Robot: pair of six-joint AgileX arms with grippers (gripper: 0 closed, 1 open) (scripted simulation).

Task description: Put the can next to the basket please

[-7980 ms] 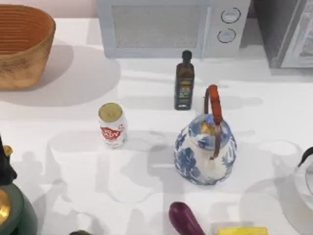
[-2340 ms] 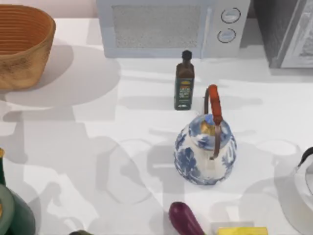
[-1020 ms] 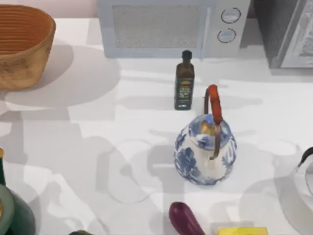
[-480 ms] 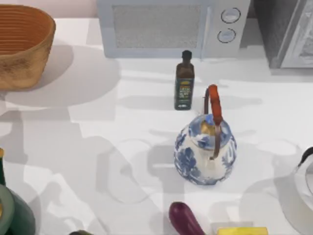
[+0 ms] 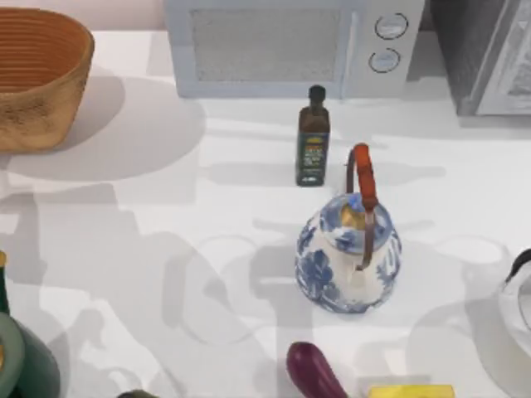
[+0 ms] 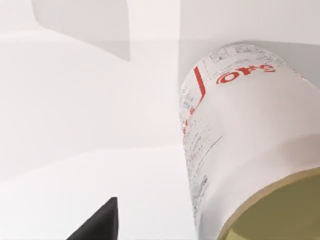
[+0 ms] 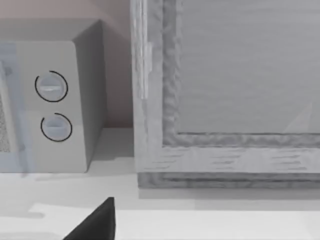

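Can [image 6: 240, 145]: white with red lettering, gold top close to the left wrist camera, above the white table [image 5: 124, 249].
Left gripper: one dark fingertip [image 6: 97, 225] beside the can; grip cannot be told.
Basket [image 5: 37, 79]: left of the microwave [image 5: 290, 46].
Right gripper: facing the grey cabinet right of the microwave; fingers unclear.

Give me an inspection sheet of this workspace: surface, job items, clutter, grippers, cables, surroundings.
Surface: white table, crossed by grey shadows.
Job's things: can close before the left wrist camera, lettering and gold end visible, above the white surface; basket at the far left corner.
Clutter: dark bottle upright mid-table; blue-and-white kettle near it; eggplant and a yellow item at the near edge; green object at the near left.
Grippers: one dark fingertip in the left wrist view, another in the right wrist view.
Cables: nothing seen.
Surroundings: microwave at the back.
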